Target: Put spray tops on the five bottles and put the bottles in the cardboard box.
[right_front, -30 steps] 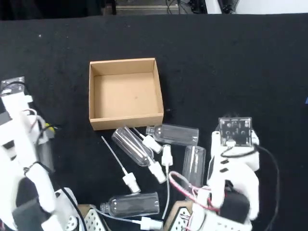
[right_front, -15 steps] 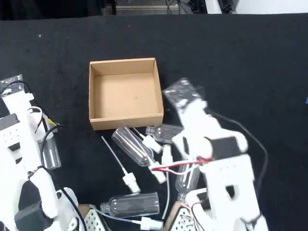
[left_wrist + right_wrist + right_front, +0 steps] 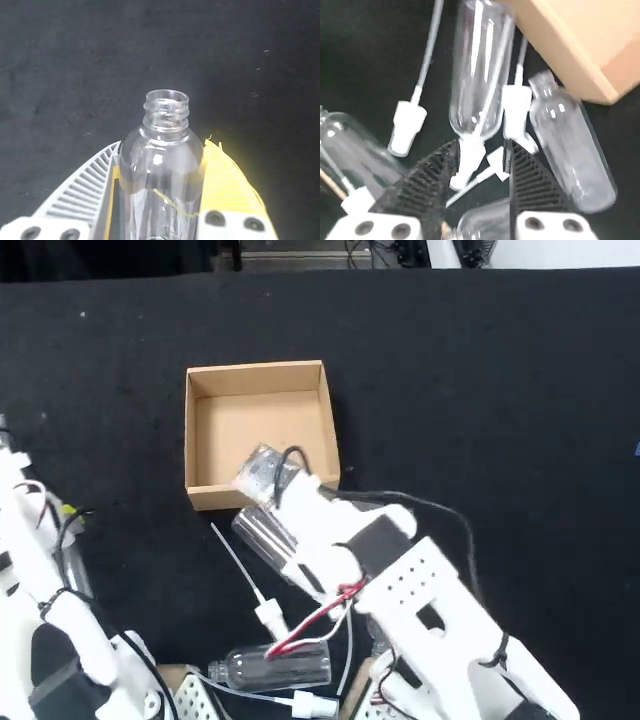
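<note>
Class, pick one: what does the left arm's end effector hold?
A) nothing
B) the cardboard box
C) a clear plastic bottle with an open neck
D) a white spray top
C: the left end effector grips a clear plastic bottle whose threaded neck is bare and open.

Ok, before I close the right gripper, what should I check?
1. Right gripper open: ok.
2. It straddles the spray top of the capped bottle: not ok, still above it.
3. That top screwed tight: cannot tell.
4. Left gripper shut on the open bottle: ok.
5. Open bottle fitted with a top: not ok, neck bare.
6. Bottles in the cardboard box: not ok, none visible inside.
</note>
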`<state>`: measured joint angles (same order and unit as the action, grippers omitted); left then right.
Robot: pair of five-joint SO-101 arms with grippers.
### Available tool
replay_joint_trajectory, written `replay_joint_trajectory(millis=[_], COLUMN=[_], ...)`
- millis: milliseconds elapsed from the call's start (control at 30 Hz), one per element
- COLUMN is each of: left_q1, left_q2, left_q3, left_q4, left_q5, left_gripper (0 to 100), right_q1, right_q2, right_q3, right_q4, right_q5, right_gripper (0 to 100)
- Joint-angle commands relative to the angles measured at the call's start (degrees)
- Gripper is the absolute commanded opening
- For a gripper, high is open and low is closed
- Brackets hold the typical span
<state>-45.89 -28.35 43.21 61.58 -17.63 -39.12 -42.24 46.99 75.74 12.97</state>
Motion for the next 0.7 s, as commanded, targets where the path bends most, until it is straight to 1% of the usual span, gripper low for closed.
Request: replay_joint_trajectory(millis=[0,100,200,267,333,500,667], left_q1=[-4.00,-4.35,-4.18,-2.86,-1.89,-0.84,-0.84], left_q2=[-2.11,-1.67,0.35,2.20,3.87,5.98,5.98], left_q3=[-4.88,-5.41,-5.49,-5.85,-5.93,-6.02,-5.93], left_q4=[-0.26,0.97,0.44,0.88,1.05,1.05,1.05], left_q5=[-2.37,-3.60,-3.69,-3.69,-3.52,-3.43,-3.52], left_gripper=[3,3,3,3,3,3,3], right_q1=[-1.05,1.49,7.82,12.13,14.77,15.74,15.74], right_q2=[0.48,0.48,0.48,0.48,0.48,0.57,0.57], right_q3=[2.15,5.41,8.92,10.15,10.68,12.53,14.73], right_q4=[-4.31,-4.48,-7.21,-9.32,-10.29,-10.81,-12.84], right_q5=[-0.62,-0.62,-0.18,-0.35,-0.62,-0.70,-0.70], right_gripper=[12.9,13.0,13.1,13.1,13.1,13.2,18.8])
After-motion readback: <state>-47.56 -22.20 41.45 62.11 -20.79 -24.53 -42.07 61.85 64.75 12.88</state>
